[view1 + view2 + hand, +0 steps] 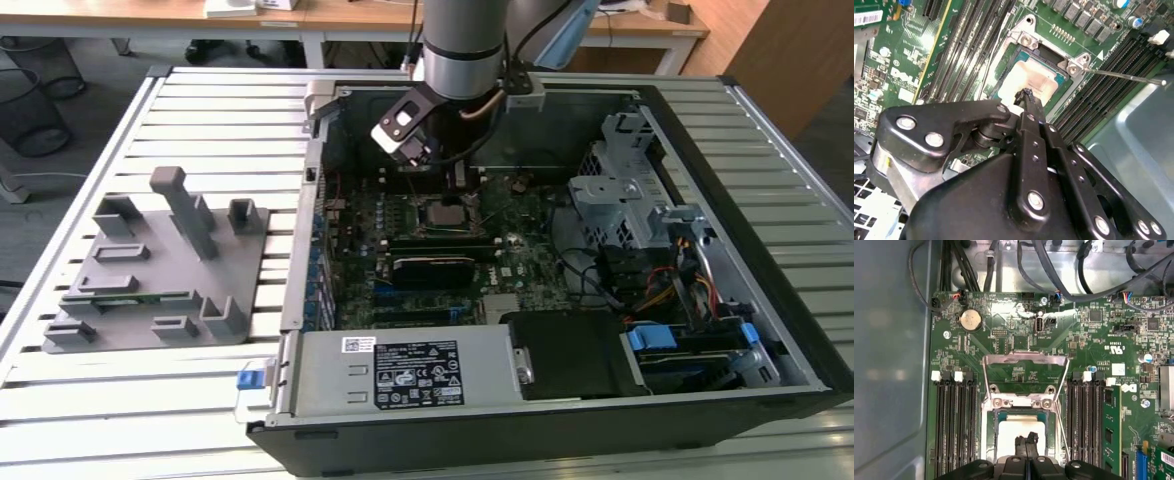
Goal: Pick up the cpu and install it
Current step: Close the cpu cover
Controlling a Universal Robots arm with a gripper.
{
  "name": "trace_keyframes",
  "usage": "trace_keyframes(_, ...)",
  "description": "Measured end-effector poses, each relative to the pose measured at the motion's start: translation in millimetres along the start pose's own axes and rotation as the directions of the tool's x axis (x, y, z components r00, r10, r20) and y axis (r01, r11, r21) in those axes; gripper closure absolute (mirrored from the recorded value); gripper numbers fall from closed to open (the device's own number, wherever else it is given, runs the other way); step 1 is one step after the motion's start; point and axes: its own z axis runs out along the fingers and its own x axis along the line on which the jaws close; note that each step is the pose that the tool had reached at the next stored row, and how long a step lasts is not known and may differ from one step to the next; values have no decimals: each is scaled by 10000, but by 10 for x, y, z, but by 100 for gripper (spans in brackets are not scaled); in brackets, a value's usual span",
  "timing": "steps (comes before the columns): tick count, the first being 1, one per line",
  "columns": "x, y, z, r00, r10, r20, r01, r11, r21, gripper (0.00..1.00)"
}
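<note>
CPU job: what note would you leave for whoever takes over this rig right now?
Pincer: shut, holding nothing, tips right over the cpu; contact cannot be told.
Cpu: lying flat in the socket on the motherboard.
Done: the cpu is seated in the socket.
Left: the load plate stands flipped open and the lever is not latched.

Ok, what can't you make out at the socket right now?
First wrist view: one edge of the cpu is hidden behind the gripper.
Both wrist views: whether the fingertips touch the cpu, cannot tell.
Exterior view: the socket is too small to judge seating.
</note>
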Motion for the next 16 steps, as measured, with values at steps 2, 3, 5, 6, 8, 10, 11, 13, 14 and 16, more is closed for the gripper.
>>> trace_keyframes(2, 0, 1, -13, 10000, 1, -1, -1, 10000, 2, 89)
trace_keyframes(3, 0, 1, -22, 10000, 0, -1, 0, 10000, 2, 89)
trace_keyframes(5, 0, 2, -52, 10000, 0, 1, 0, 10000, 3, 89)
trace_keyframes(6, 0, 3, -66, 10000, 0, 0, 0, 10000, 3, 89)
trace_keyframes(8, 0, 4, -98, 10000, 0, -1, 0, 10000, 2, 89)
trace_keyframes(10, 0, 5, -129, 10000, 0, -1, 0, 10000, 2, 89)
trace_keyframes(11, 0, 6, -142, 10000, 0, 0, 0, 10000, 2, 89)
trace_keyframes(13, 0, 7, -170, 10000, 0, 0, 0, 10000, 2, 89)
trace_keyframes(14, 0, 7, -181, 10000, 0, 0, 0, 10000, 3, 89)
trace_keyframes(16, 0, 8, -185, 10000, 0, -4, 0, 10000, 2, 89)
